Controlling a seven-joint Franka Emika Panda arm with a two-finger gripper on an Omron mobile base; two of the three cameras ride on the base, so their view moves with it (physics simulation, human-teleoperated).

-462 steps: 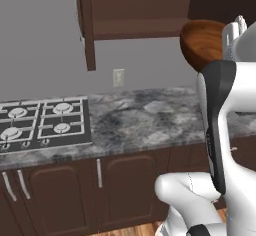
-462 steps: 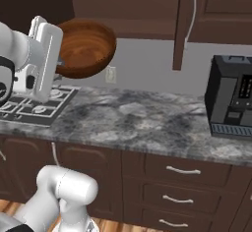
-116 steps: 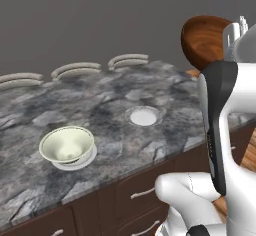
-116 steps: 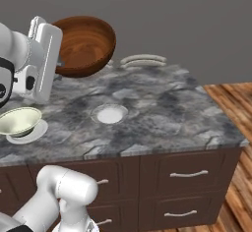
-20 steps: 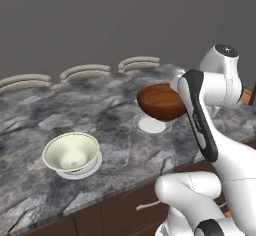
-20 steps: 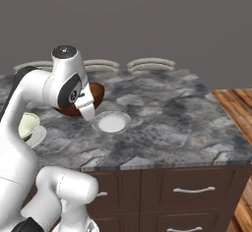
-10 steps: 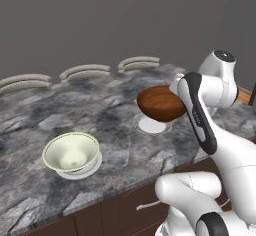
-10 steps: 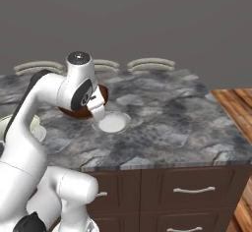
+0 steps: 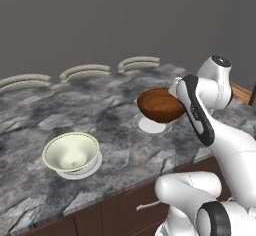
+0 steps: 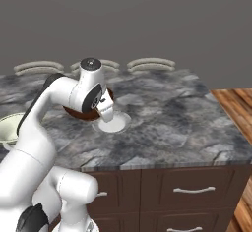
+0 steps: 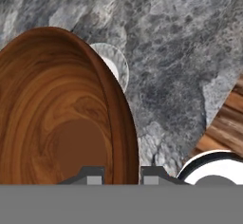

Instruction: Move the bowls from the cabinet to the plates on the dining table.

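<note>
My gripper (image 11: 122,175) is shut on the rim of the reddish-brown wooden bowl (image 11: 61,118), one fingertip inside the rim and one outside. The bowl (image 9: 159,105) hangs tilted just above a small white plate (image 9: 150,126) on the grey marbled dining table (image 9: 110,105); I cannot tell whether it touches the plate. From the right base view the arm hides most of the bowl (image 10: 74,113), beside the plate (image 10: 117,124). The cream-and-green bowl (image 9: 71,151) stands upright on the other plate (image 9: 80,173) at the table's left front.
Three curved beige chair backs (image 9: 85,72) line the far edge of the table. The table's near edge runs over dark brown drawers (image 10: 192,189). Wooden floor (image 10: 238,103) lies past the table's right end.
The arm's upper joints have swung forward. The wooden bowl has sunk slightly toward the plate, still in my grip. The cream-and-green bowl has not moved.
</note>
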